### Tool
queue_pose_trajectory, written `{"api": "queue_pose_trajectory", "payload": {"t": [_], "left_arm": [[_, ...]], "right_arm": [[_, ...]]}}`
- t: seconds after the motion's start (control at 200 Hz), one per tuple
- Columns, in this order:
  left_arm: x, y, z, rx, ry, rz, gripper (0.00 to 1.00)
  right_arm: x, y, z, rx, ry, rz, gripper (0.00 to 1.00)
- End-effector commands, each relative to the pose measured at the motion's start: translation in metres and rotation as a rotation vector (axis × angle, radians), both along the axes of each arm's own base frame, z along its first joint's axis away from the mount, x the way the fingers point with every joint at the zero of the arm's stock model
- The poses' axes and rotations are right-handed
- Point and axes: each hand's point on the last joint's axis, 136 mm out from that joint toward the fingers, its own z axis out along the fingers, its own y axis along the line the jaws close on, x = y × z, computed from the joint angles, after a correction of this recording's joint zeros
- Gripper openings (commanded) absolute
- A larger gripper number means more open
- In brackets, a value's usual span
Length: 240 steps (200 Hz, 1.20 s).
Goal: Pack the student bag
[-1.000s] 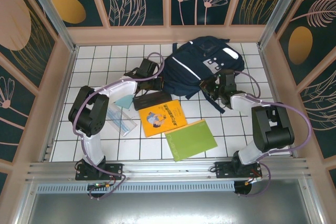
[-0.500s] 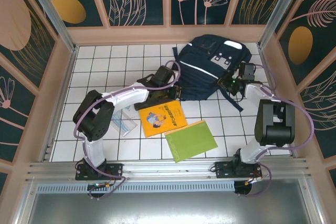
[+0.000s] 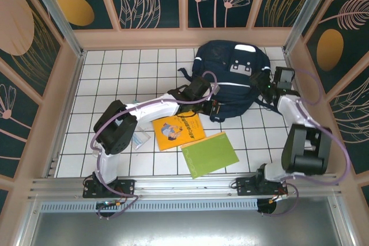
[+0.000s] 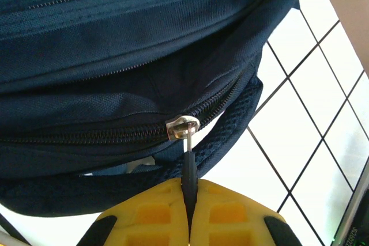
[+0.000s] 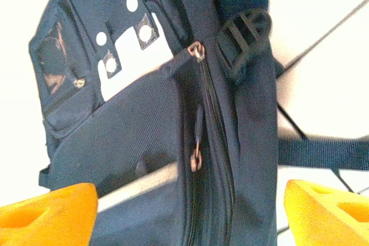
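Observation:
The student bag (image 3: 230, 73), dark navy with white patches, lies at the back right of the tiled floor. My left gripper (image 3: 212, 108) is at its near edge. In the left wrist view its yellow fingers (image 4: 150, 217) are shut on the black zipper pull (image 4: 189, 168), which hangs from the silver slider (image 4: 181, 127) of a closed zipper. My right gripper (image 3: 268, 84) is at the student bag's right side. Its orange fingers (image 5: 46, 208) stand wide open over the student bag (image 5: 144, 142), above a zipper slider (image 5: 196, 159), gripping nothing.
An orange book (image 3: 177, 129) and a green book (image 3: 210, 154) lie on the tiles near the middle front. A clear plastic packet (image 3: 138, 139) lies by the left arm. A loose strap (image 5: 323, 152) trails from the bag's right. Walls enclose the floor.
The bag has shifted to the right. My left gripper has travelled right along its near edge with the zipper pull. My right gripper has opened and moved back along the bag's right side.

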Motion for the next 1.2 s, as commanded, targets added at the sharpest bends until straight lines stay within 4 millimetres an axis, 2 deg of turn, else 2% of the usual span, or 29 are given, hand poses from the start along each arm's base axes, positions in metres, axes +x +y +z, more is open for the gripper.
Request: {"api": "queue_pose_trajectory", "payload": {"t": [0.0, 0.145, 0.225, 0.34, 0.46, 0.62, 0.725, 0.746, 0.801, 0.866, 0.926, 1.061, 1.196], "left_arm": [[0.011, -0.016, 0.023, -0.084, -0.037, -0.004, 0.00], [0.013, -0.017, 0.019, -0.096, -0.037, 0.001, 0.00], [0.012, -0.017, 0.019, -0.098, -0.039, 0.000, 0.00], [0.011, -0.013, 0.017, -0.084, -0.046, 0.004, 0.00], [0.009, -0.009, 0.013, -0.072, -0.043, 0.010, 0.00], [0.006, -0.004, 0.010, -0.071, -0.033, 0.019, 0.00], [0.005, -0.002, 0.012, -0.074, -0.034, 0.028, 0.00], [0.005, -0.001, 0.012, -0.073, -0.034, 0.030, 0.00], [0.004, 0.000, 0.013, -0.075, -0.034, 0.031, 0.00], [0.004, 0.000, 0.014, -0.076, -0.038, 0.031, 0.00], [0.006, 0.003, 0.014, -0.064, -0.051, 0.039, 0.00], [0.020, 0.018, 0.012, -0.054, -0.046, 0.087, 0.00], [0.045, 0.057, 0.007, -0.007, -0.061, 0.160, 0.00]], "right_arm": [[-0.033, 0.020, 0.006, 0.128, 0.003, -0.015, 0.93], [-0.063, 0.054, 0.001, 0.254, 0.035, 0.002, 0.99], [-0.071, 0.079, -0.005, 0.363, 0.048, 0.002, 0.99], [-0.073, 0.112, -0.015, 0.529, 0.044, -0.014, 0.99], [-0.064, 0.120, -0.026, 0.615, 0.032, -0.079, 0.99], [-0.045, 0.110, -0.037, 0.588, 0.010, -0.150, 0.95], [-0.035, 0.105, -0.041, 0.577, -0.018, -0.169, 0.79], [-0.034, 0.105, -0.042, 0.576, -0.021, -0.166, 0.73], [-0.032, 0.103, -0.049, 0.556, -0.002, -0.169, 0.46], [-0.032, 0.103, -0.053, 0.542, 0.004, -0.154, 0.27], [-0.034, 0.101, -0.055, 0.524, 0.002, -0.140, 0.00], [-0.039, 0.088, -0.048, 0.408, -0.011, -0.113, 0.00], [-0.046, 0.071, -0.038, 0.271, -0.024, -0.054, 0.00]]}}
